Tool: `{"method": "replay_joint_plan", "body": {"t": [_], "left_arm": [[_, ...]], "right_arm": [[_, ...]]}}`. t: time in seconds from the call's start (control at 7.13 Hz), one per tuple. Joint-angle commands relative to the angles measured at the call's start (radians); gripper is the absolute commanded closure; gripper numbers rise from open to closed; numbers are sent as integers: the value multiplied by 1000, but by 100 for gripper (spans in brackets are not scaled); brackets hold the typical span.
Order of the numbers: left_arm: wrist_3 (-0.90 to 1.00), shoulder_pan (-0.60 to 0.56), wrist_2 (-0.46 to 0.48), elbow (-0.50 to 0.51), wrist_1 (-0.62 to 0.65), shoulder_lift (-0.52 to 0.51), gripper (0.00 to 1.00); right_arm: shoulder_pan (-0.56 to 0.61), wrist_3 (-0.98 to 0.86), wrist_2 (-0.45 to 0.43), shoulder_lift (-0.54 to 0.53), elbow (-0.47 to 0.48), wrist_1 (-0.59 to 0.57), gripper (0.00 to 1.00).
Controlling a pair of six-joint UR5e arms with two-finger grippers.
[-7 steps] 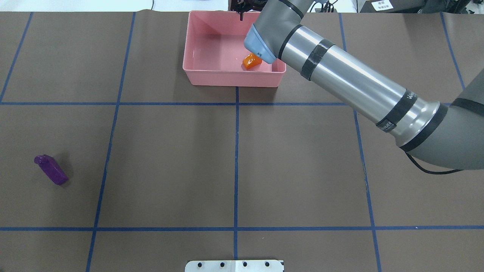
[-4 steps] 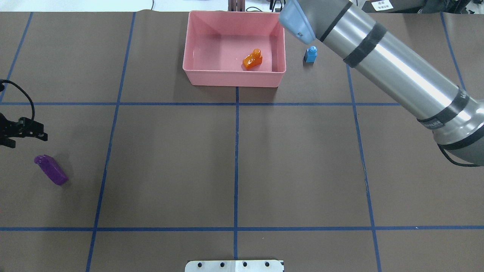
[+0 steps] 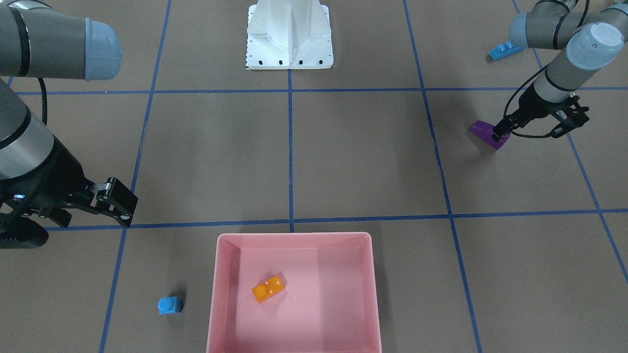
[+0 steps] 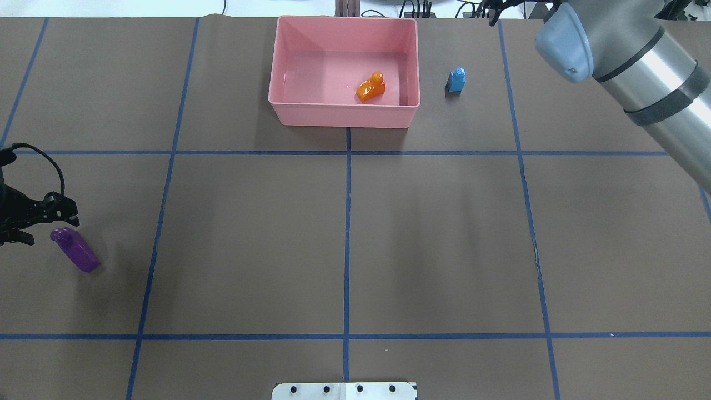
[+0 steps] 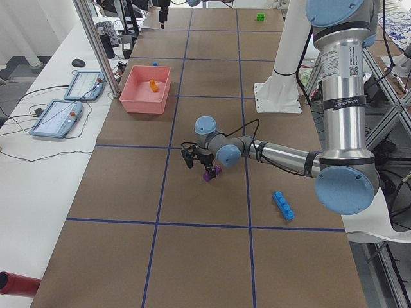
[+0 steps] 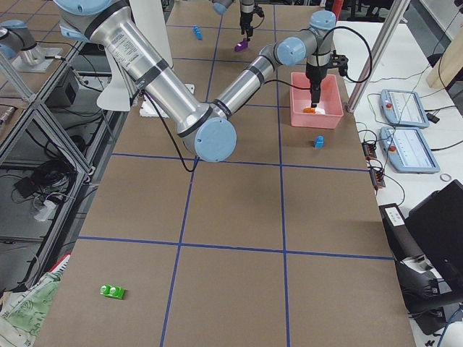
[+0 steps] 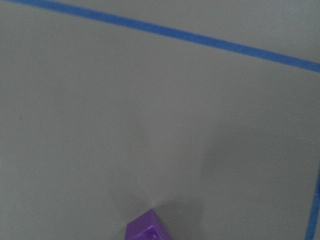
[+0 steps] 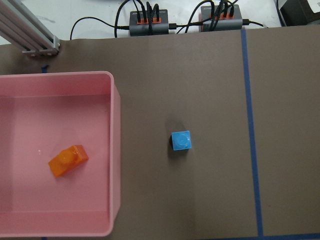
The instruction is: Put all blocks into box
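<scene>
An orange block (image 4: 371, 88) lies inside the pink box (image 4: 344, 118). A tiny blue cube (image 4: 457, 80) stands on the table just right of the box, also under the right wrist camera (image 8: 181, 140). My right gripper (image 3: 115, 205) hangs open and empty, back from the box. The purple sloped block (image 4: 75, 250) lies at the far left, with my left gripper (image 4: 47, 225) open right beside it. The left wrist view catches only its tip (image 7: 147, 227). A long blue block (image 3: 506, 50) lies near the left arm's base. A green block (image 6: 112, 291) sits far out on the right end.
The white base plate (image 4: 344, 390) sits at the table's near middle edge. Blue tape lines grid the brown table cover. Cable hubs (image 8: 150, 20) and an aluminium post (image 8: 30, 37) stand behind the box. Two tablets (image 5: 64, 119) rest on the side bench.
The right arm has swung away from over the box to the right, uncovering the tiny blue cube. The left gripper came in from the left edge and moved down beside the purple block.
</scene>
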Motion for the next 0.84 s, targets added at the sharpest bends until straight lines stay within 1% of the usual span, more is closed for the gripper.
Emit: {"method": "replay_joint_plan", "body": {"t": [0.0,0.14,0.28,0.42,0.56,0.7], "left_arm": [[-11,33,8,27,0,-8,17],[-11,57,33,44,-6,-11,19],[-13,66,34,49,-6,-21,34],[-10,68,34,49,-6,-21,71],[-3,68,34,43,-8,-21,100],[1,68,34,29,-9,-21,100]], "right_arm": [[7,-5,1,-20,29,-16,0],[8,-6,1,-20,29,-16,0],[10,-6,1,-20,29,-16,0],[10,-6,1,-18,29,-18,0],[10,-6,1,-18,29,-16,0],[10,-6,1,-18,32,-16,0]]}}
